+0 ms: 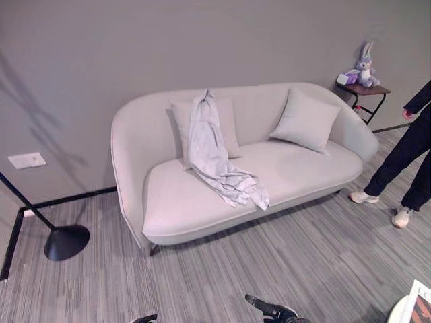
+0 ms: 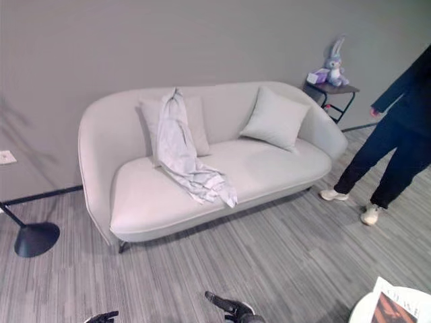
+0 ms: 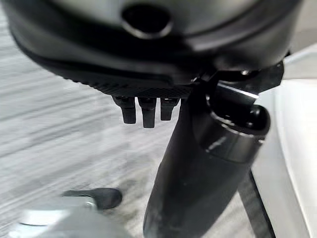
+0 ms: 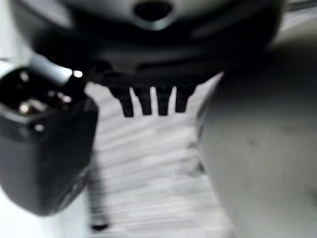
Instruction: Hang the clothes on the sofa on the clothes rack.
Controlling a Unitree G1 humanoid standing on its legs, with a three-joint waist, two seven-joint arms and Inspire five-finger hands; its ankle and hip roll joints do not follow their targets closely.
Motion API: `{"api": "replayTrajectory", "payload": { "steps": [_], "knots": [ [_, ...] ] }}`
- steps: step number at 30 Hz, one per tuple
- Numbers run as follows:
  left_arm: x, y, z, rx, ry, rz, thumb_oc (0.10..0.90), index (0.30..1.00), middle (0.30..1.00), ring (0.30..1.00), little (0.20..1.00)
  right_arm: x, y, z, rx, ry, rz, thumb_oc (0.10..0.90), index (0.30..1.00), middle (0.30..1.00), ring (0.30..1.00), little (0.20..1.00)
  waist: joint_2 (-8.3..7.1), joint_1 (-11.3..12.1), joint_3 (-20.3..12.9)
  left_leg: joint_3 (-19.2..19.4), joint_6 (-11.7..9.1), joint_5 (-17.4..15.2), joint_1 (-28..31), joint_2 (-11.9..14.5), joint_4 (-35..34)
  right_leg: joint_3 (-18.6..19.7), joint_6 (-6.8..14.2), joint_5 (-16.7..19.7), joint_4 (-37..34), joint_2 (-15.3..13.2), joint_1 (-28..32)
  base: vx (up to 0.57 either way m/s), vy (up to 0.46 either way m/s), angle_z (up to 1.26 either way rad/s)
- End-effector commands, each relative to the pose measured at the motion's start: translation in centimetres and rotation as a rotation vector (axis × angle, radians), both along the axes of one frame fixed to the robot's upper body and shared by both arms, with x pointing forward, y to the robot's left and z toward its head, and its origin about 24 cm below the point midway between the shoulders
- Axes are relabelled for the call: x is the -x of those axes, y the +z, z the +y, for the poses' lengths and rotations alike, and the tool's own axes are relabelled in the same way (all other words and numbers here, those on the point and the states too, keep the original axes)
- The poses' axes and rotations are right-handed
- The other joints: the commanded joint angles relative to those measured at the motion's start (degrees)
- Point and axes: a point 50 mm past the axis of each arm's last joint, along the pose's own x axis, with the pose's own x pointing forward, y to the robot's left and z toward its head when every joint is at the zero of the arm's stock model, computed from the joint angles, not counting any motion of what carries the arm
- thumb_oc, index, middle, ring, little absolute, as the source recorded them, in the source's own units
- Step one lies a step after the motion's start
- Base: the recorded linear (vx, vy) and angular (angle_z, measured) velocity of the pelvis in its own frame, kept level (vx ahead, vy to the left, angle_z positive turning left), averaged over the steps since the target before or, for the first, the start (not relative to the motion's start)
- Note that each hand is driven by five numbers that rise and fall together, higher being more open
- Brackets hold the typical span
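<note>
A pale grey garment (image 1: 214,158) hangs from the backrest of a light sofa (image 1: 176,214), over its left cushion, and spills onto the seat to the front edge. A black stand with a round base (image 1: 65,241) and a slanted pole is on the floor left of the sofa. My left hand (image 1: 144,318) and right hand (image 1: 273,311) are low at the near edge, well short of the sofa. In the left wrist view the fingers (image 3: 143,111) are straight and hold nothing. The right wrist view has the right hand's fingers (image 4: 151,101) straight and empty too.
A person (image 2: 397,128) in dark clothes and white shoes stands at the sofa's right end. Behind it is a small side table (image 1: 364,89) with a plush rabbit (image 1: 364,70). A second cushion (image 1: 305,121) leans at the sofa's right. A round white table (image 2: 390,306) with a magazine is near right.
</note>
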Motion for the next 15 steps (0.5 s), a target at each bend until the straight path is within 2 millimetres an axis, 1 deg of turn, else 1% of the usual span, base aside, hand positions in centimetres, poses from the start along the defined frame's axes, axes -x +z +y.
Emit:
{"api": "replayTrajectory", "payload": {
  "steps": [1,2,3,4,5,6,7,8,9,10,11,12,13,14,15],
  "knots": [
    [0.9,-0.2,-0.5,0.003,-0.002,0.025,0.800,0.900,0.900,0.900,0.900,-0.5,0.3,-0.7,0.004,-0.105,-0.034,0.800,0.900,0.900,0.900,0.900,-0.47,0.33,1.26,1.38,-6.70,-2.83,-2.74,3.96,0.85,3.08,-0.90,10.51,-25.71,0.44,4.81,0.26,-0.151,0.30],
    [0.9,-0.2,-0.4,-0.003,0.002,0.024,0.800,0.900,0.900,0.900,0.900,-1.2,0.6,-0.8,0.003,-0.117,-0.063,0.800,0.900,0.900,0.900,0.900,-0.75,-0.09,1.47,0.64,-7.06,-3.68,-1.91,4.20,0.76,5.13,-0.39,12.20,-29.76,-0.34,4.28,0.26,-0.151,0.45],
    [0.9,-0.2,-0.3,-0.009,0.005,0.021,0.800,0.900,0.900,0.900,0.900,-1.9,0.9,-0.9,0.004,-0.130,-0.092,0.800,0.900,0.900,0.900,0.900,-1.14,-0.58,1.41,-0.26,-7.32,-4.44,-1.25,4.35,0.67,6.84,0.38,14.41,-32.38,-1.81,2.83,0.19,-0.104,0.56],
    [0.9,-0.2,-0.4,-0.009,0.005,0.021,0.800,0.900,0.900,0.900,0.900,-1.8,0.9,-0.9,0.005,-0.130,-0.091,0.800,0.900,0.900,0.900,0.900,-1.01,-0.57,1.54,-0.26,-7.33,-4.56,-1.02,4.47,0.66,6.79,0.39,14.44,-32.53,-1.67,3.12,0.32,-0.129,0.60],
    [1.1,-0.2,-0.1,-0.018,0.020,0.021,0.800,0.900,0.900,0.900,0.900,-2.7,1.5,-1.4,0.005,-0.159,-0.138,0.800,0.900,0.900,0.900,0.900,-1.24,-1.29,1.65,-1.62,-7.79,-6.05,0.76,4.81,0.40,8.55,1.59,17.35,-36.08,-4.11,1.46,0.22,-0.077,0.48],
    [1.1,-0.2,-0.1,-0.017,0.020,0.021,0.800,0.900,0.900,0.900,0.900,-2.7,1.5,-1.4,0.005,-0.159,-0.138,0.800,0.900,0.900,0.900,0.900,-1.09,-1.30,1.82,-1.65,-7.81,-6.16,1.03,4.96,0.38,8.44,1.59,17.37,-36.24,-3.98,1.82,0.34,-0.123,0.58],
    [1.2,-0.2,0.1,-0.023,0.037,0.019,0.800,0.900,0.900,0.900,0.900,-3.1,1.7,-1.8,0.011,-0.184,-0.160,0.800,0.900,0.900,0.900,0.900,-1.37,-1.64,1.76,-2.18,-8.21,-6.94,2.07,5.23,0.26,8.83,2.21,18.70,-37.33,-5.20,1.12,0.40,-0.160,0.52],
    [1.7,-0.2,0.4,-0.031,0.070,0.028,0.800,0.900,0.900,0.900,0.900,-3.6,2.2,-2.3,0.019,-0.202,-0.196,0.800,0.900,0.900,0.900,0.900,-1.82,-2.10,1.53,-3.21,-9.12,-8.42,4.33,6.14,-0.09,9.00,3.15,20.51,-38.46,-6.27,1.05,0.51,-0.212,0.49],
    [1.8,-0.1,0.6,-0.034,0.086,0.027,0.800,0.900,0.900,0.900,0.900,-4.2,2.6,-2.3,0.020,-0.203,-0.225,0.800,0.900,0.900,0.900,0.900,-2.28,-2.31,1.46,-3.82,-9.45,-9.10,5.20,6.25,-0.05,8.90,3.39,21.30,-38.81,-6.35,1.59,0.39,-0.166,0.51],
    [1.8,-0.1,0.6,-0.034,0.086,0.027,0.800,0.900,0.900,0.900,0.900,-4.2,2.6,-2.3,0.021,-0.203,-0.225,0.800,0.900,0.900,0.900,0.900,-2.22,-2.38,1.54,-3.90,-9.46,-9.14,5.32,6.32,-0.05,8.78,3.39,21.30,-38.89,-6.31,1.79,0.40,-0.201,0.47],
    [2.5,-0.1,0.9,-0.043,0.101,0.041,0.800,0.900,0.900,0.900,0.900,-5.1,3.5,-2.4,0.026,-0.179,-0.291,0.800,0.900,0.900,0.900,0.900,-3.44,-2.58,0.54,-4.69,-10.35,-10.58,7.01,7.01,-0.88,8.48,4.04,21.87,-39.86,-6.03,3.80,0.37,-0.225,0.51],
    [2.9,-0.2,1.0,-0.046,0.106,0.049,0.800,0.900,0.900,0.900,0.900,-5.6,4.0,-2.4,0.029,-0.161,-0.328,0.800,0.900,0.900,0.900,0.900,-3.59,-2.63,0.03,-4.65,-10.77,-10.95,7.23,8.01,-0.92,8.46,3.90,21.41,-38.92,-5.49,3.73,0.50,-0.347,0.56],
    [3.2,-0.2,1.0,-0.052,0.130,0.051,0.800,0.900,0.900,0.900,0.900,-6.3,4.6,-2.6,0.045,-0.140,-0.367,0.800,0.900,0.900,0.900,0.900,-3.55,-2.94,-0.32,-4.78,-11.41,-10.85,7.97,9.67,-1.19,8.65,3.44,20.76,-37.21,-4.10,2.77,0.29,-0.266,0.65],
    [3.0,-0.2,1.0,-0.049,0.138,0.041,0.800,0.900,0.900,0.900,0.900,-7.0,5.5,-2.6,0.055,-0.115,-0.416,0.800,0.900,0.900,0.900,0.900,-3.21,-3.04,-0.47,-4.78,-11.92,-10.84,7.79,11.21,-1.07,8.63,3.09,19.82,-36.01,-3.07,2.23,0.33,-0.303,0.49],
    [2.8,-0.2,0.8,-0.050,0.143,0.027,0.800,0.900,0.900,0.900,0.900,-7.6,6.2,-2.8,0.074,-0.094,-0.462,0.800,0.900,0.900,0.900,0.900,-2.76,-3.23,-0.68,-5.36,-12.66,-10.29,7.66,13.12,-0.34,8.58,2.19,18.24,-34.07,-1.33,1.51,0.26,-0.256,0.19]
  ]
}}
